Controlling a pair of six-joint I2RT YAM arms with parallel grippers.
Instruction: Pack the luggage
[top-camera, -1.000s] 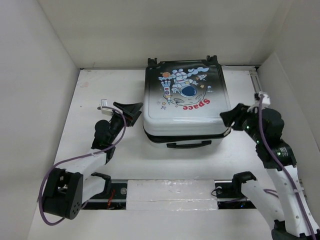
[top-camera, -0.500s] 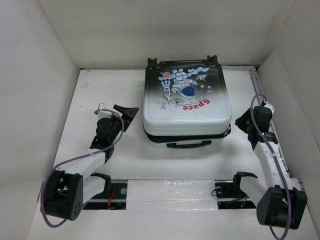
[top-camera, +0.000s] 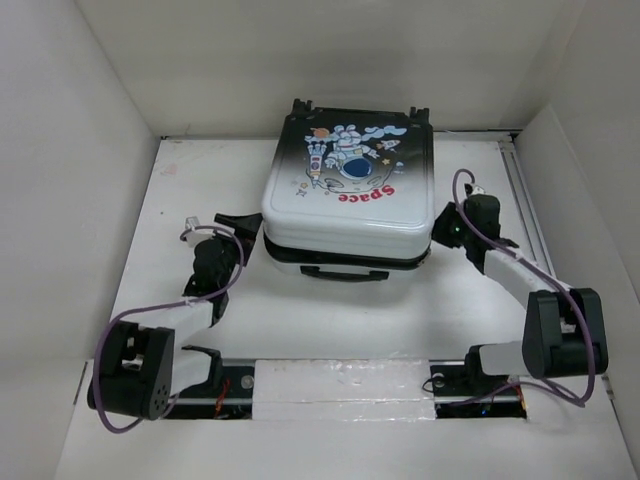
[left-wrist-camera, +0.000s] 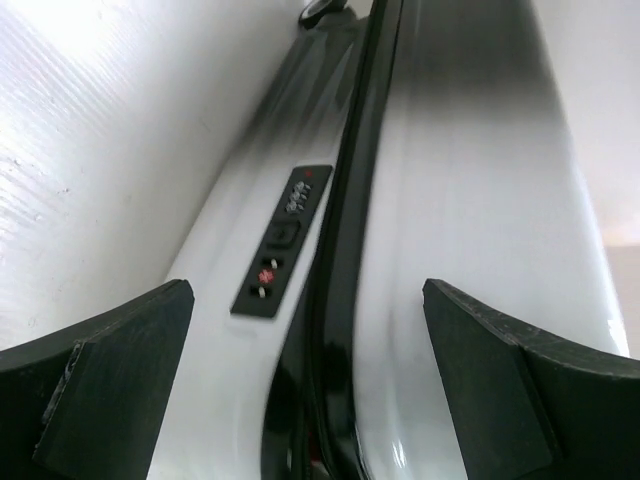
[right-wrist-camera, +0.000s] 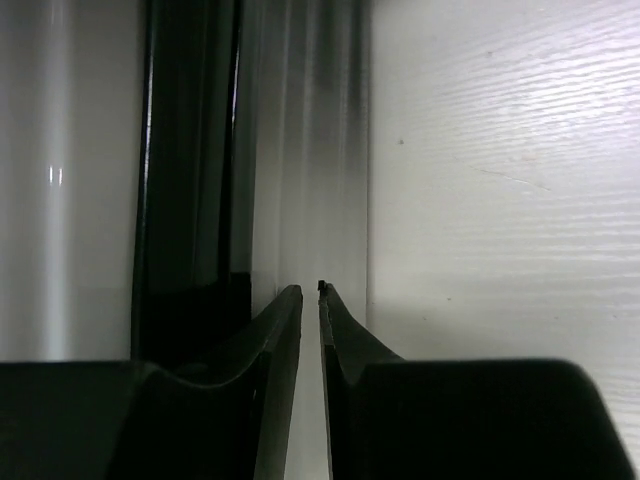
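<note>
On the white table (top-camera: 200, 170), seen from above, the suitcase (top-camera: 350, 195) lies flat and closed, towards the back wall, with its handle to the front. The left gripper (top-camera: 245, 224) is just beside its left side and the right gripper (top-camera: 443, 228) is at its right side.

From the left wrist, the left fingers (left-wrist-camera: 110, 385) stand wide apart. The suitcase side with its lock panel (left-wrist-camera: 281, 243) is before them.

From the right wrist, the right fingers (right-wrist-camera: 275, 340) are almost together, with nothing between them.
</note>
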